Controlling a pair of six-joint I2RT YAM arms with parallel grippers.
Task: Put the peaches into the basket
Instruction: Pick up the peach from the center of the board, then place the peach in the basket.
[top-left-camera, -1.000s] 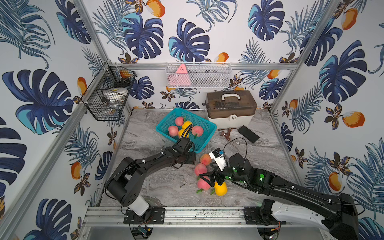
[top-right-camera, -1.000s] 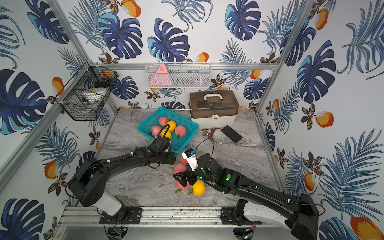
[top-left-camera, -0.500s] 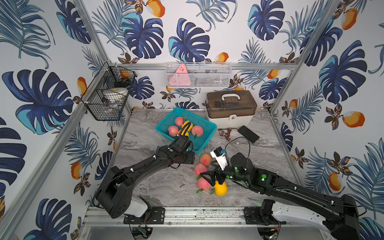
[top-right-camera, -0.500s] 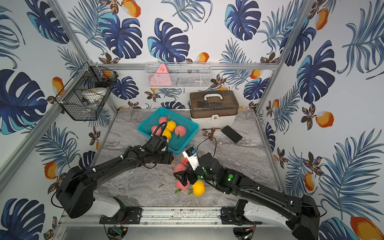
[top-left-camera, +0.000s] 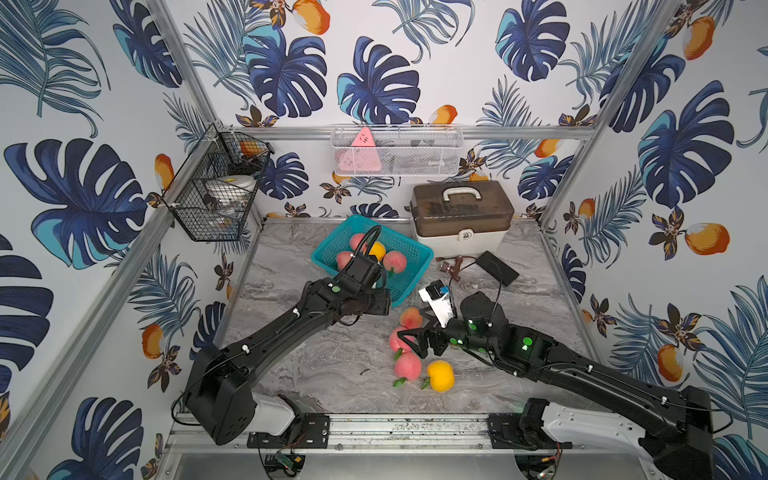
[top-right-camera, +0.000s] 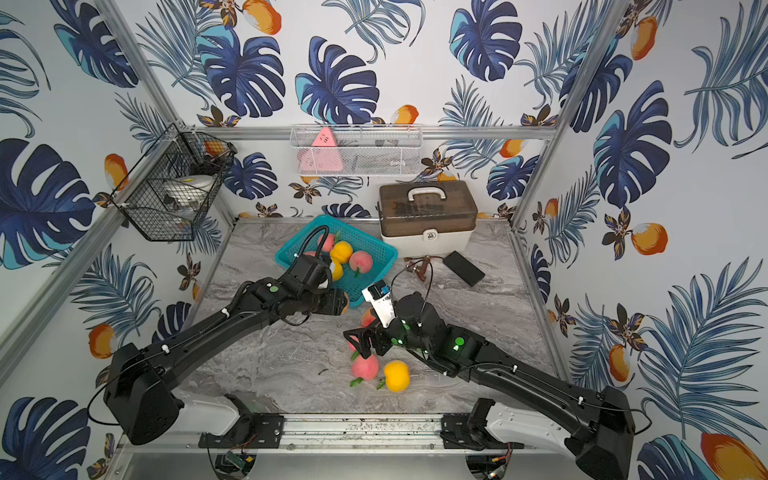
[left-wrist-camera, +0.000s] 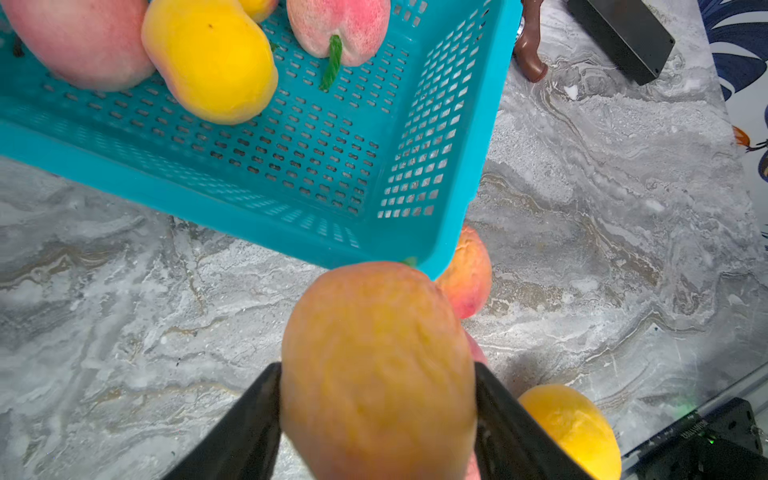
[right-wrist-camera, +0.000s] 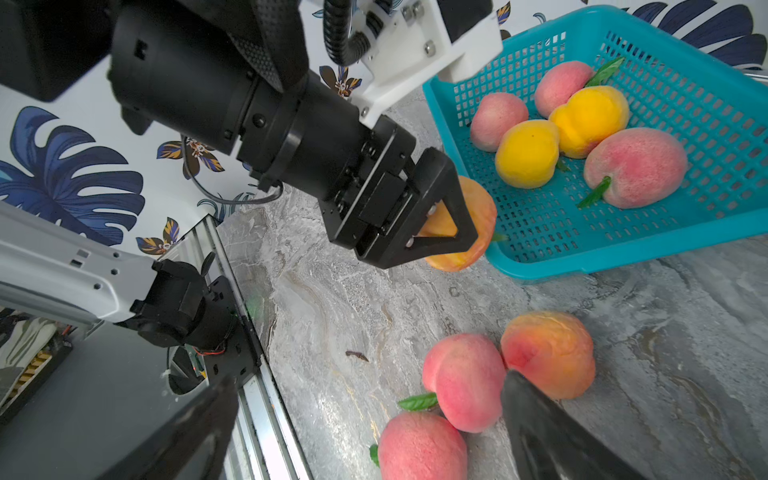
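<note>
I have the left gripper (left-wrist-camera: 376, 374) pinching an orange-yellow peach (left-wrist-camera: 374, 324) across its sides, just beside the near corner of the basket (right-wrist-camera: 623, 253), which sits toward the far middle of the table. The peach is held above the flared rim. If I drive in too low, I expect it to catch the rim and either shove the basket farther away or twist out of the smooth fingers.

The right gripper (right-wrist-camera: 365, 382) is spread as wide as it goes over the loose fruit near the middle. One finger is high above the seam between a pink peach (right-wrist-camera: 465, 380) and an orange-red peach (right-wrist-camera: 548, 353) that touch each other. Going down and closing there could squeeze one and roll the other off. The two arms are also close together, so moving both at once risks a knock.

My count is ten peaches:
- Five are in the basket, three pink and two yellow.
- One is in the left gripper.
- Four are on the table, namely those two, a second pink peach (right-wrist-camera: 419, 446) and a yellow peach (top-left-camera: 440, 375) nearest me.

There is one basket
</note>
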